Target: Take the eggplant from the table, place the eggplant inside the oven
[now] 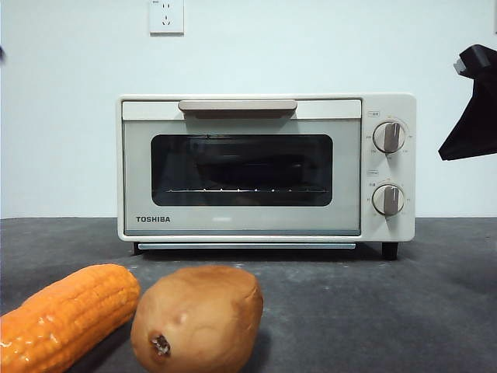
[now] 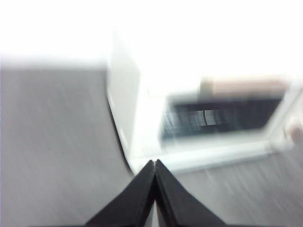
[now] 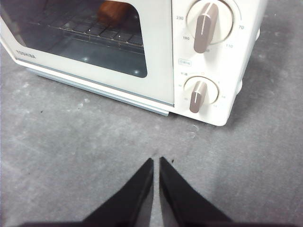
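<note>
The cream oven point(image 1: 264, 167) stands on the dark grey table point(image 1: 373, 311) with its door closed. Behind its dark glass a dim dark shape lies over the wire rack, too faint to name, so the eggplant is not plainly in view. My right gripper point(image 3: 156, 161) is shut and empty above the table, in front of the oven's two knobs point(image 3: 204, 26). It shows as a black tip point(image 1: 472, 109) at the right edge of the front view. My left gripper point(image 2: 155, 161) is shut and empty near the oven's point(image 2: 142, 118) left front corner, in a blurred picture.
An orange corn cob point(image 1: 66, 315) and a brown potato point(image 1: 198, 318) lie close to the front camera on the left. Bare table point(image 3: 71, 156) stretches in front of the oven. A white wall with a socket point(image 1: 166, 15) stands behind.
</note>
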Motion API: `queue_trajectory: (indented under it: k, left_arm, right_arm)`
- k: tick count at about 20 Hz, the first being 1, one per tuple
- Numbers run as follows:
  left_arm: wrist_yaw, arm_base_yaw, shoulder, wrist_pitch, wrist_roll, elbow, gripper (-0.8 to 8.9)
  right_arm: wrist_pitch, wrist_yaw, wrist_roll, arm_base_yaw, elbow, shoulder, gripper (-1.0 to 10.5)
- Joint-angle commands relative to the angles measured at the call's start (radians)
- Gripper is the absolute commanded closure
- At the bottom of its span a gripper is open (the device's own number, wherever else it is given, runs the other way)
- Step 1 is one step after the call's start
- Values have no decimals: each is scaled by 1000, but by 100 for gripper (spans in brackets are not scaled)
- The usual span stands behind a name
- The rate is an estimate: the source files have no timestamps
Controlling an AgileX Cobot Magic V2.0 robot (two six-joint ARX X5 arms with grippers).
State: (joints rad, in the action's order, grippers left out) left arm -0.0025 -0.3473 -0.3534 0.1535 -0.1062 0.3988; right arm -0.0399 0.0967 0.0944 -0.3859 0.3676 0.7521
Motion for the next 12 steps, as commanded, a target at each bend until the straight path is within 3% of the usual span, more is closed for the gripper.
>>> queue_trajectory:
  k: [1, 6, 12]
  left_arm:
    - [-3, 64, 114, -37, 106, -73, 810]
    - [-3, 236, 310, -64, 110, -263, 810]
    - [-3, 283, 351, -72, 110, -378, 810]
  right_arm:
    - [11, -3, 10, -4, 8, 4, 943]
    - [11, -3, 10, -4, 8, 4, 943]
    - [11, -3, 10, -4, 8, 4, 943]
